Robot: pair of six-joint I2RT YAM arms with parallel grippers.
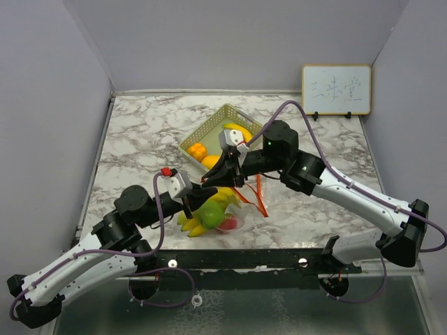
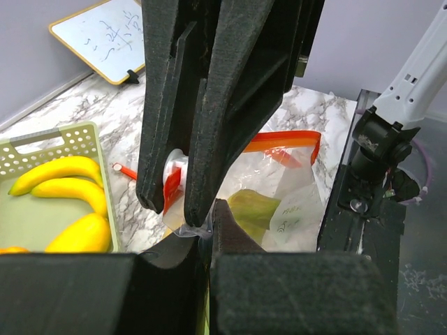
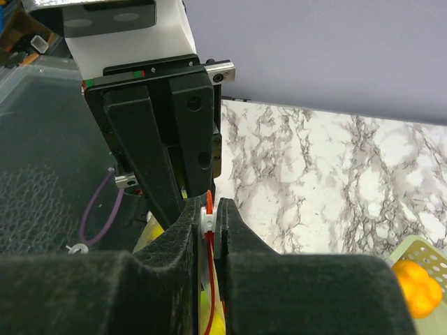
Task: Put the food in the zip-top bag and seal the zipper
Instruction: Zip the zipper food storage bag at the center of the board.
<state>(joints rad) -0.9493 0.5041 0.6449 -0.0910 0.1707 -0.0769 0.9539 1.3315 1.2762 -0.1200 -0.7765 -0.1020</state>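
The clear zip-top bag (image 1: 234, 209) lies on the table's near middle with yellow bananas (image 1: 198, 225), a green lime (image 1: 211, 211) and a red apple (image 1: 229, 223) inside. Its red zipper strip (image 1: 260, 197) runs along the right side. My left gripper (image 1: 209, 190) is shut on the bag's clear corner (image 2: 190, 227). My right gripper (image 1: 234, 180) is shut on the white zipper slider (image 3: 208, 218), just beside the left gripper. More bananas (image 1: 237, 130) and orange-yellow fruits (image 1: 198, 149) lie in the pale green basket (image 1: 222, 112).
A small whiteboard (image 1: 336, 89) stands at the back right. The basket (image 2: 42, 143) is just behind the bag. Grey walls close in the left, back and right. The arm bases and a black rail (image 1: 279, 259) line the near edge.
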